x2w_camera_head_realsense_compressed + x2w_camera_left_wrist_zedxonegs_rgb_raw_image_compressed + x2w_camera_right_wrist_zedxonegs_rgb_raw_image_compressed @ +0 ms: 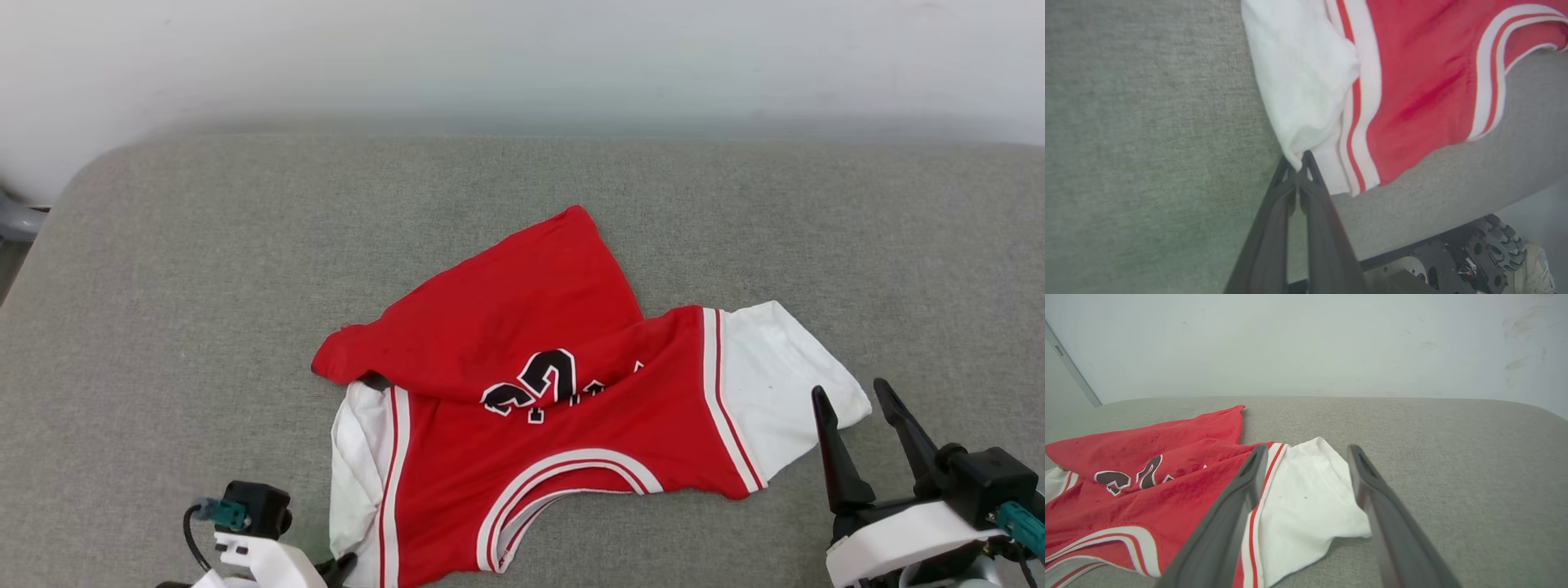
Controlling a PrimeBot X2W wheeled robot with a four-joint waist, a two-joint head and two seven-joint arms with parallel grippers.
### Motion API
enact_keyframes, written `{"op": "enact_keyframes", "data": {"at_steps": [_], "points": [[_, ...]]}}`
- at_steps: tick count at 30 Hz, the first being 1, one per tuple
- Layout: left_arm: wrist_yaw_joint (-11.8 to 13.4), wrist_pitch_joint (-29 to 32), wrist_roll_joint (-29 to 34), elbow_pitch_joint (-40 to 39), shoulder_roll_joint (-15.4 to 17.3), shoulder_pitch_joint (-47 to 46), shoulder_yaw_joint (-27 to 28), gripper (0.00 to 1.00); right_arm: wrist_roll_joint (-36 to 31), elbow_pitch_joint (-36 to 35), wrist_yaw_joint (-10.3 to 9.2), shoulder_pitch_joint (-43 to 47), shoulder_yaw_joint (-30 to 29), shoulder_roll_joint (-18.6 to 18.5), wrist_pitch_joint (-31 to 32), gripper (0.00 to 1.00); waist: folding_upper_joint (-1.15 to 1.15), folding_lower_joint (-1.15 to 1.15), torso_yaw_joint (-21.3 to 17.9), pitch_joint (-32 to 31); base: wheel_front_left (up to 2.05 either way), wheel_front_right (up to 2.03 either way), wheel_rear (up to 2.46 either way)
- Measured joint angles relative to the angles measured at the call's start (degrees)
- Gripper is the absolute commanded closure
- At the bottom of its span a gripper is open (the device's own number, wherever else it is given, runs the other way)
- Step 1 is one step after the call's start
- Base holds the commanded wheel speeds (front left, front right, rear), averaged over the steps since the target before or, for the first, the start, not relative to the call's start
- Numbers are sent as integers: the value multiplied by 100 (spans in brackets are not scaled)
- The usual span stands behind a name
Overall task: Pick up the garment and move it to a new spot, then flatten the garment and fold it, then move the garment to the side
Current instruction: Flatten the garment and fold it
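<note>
Left wrist view: the left gripper (1299,162) has its jaws shut on the white sleeve (1298,81) of the red jersey T-shirt (1412,81), which lies mid grey fabric cushion (1147,122). The right gripper (1306,451) is wide open and empty.

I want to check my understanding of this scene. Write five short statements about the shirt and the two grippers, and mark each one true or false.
1. The left gripper has its fingers shut on the edge of a white sleeve of the jersey T-shirt. True.
2. The right gripper is shut on the other sleeve. False: its fingers stand open at that sleeve.
3. The T-shirt lies flat and fully spread. False: its red lower part is folded over and hides part of the black lettering.
4. The T-shirt lies on a grey fabric surface. True.
5. The collar points toward the wall. False: it faces the robot's side.
</note>
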Motion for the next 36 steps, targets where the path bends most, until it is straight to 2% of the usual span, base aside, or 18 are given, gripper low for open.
{"op": "enact_keyframes", "data": {"at_steps": [3, 4, 5, 9, 12, 21, 24, 29, 32, 36], "points": [[-42, -98, -34, 145, -103, 62, -15, 100, 1, 0, 0, 66, -33, -23, 36, 0, 0, 0, 16, -57, 0, 0, 0], [-32, -164, 8, 186, -121, 63, -14, 63, 1, -8, 0, 95, -45, -29, 49, 0, 0, 0, 26, -79, 0, 0, 0], [-11, -235, 68, 216, -135, 63, -18, 0, 1, -16, 0, 111, -47, -37, 60, 0, 0, 0, 35, -104, 0, 0, 0], [97, -745, 299, 250, -219, 61, 67, 0, 10, -147, 0, 70, -87, -135, 86, 0, 0, 0, 84, -201, 0, 0, 0], [332, -1325, 605, 178, -268, 19, 218, 0, 9, -296, 0, -127, -109, -309, 152, 0, 0, 0, 135, -252, 0, 0, 0], [979, -2626, 1383, -151, -536, -183, 537, 0, -8, -816, 0, -1338, 158, -1159, 550, 0, 0, 0, 379, -144, 0, 0, 0], [1158, -2807, 1642, -241, -692, -243, 680, 0, 43, -901, 0, -1918, 410, -1391, 797, 0, 0, 0, 472, -31, 0, 0, 0], [1436, -2878, 2248, -450, -1011, -286, 1087, 0, 423, -719, 1, -2827, 1105, -1688, 1549, 0, 0, 1, 622, 200, 0, 0, 0], [1501, -2881, 2724, -703, -1308, -270, 1468, 0, 620, -443, 1, -3388, 1646, -2019, 2093, 0, 0, 0, 715, 355, 0, 0, 0], [1454, -2887, 3261, -905, -1697, -94, 1931, 0, 1201, -10, 1, -4103, 2483, -2303, 2898, 0, 0, 1, 828, 589, 0, 0, 0]]}}
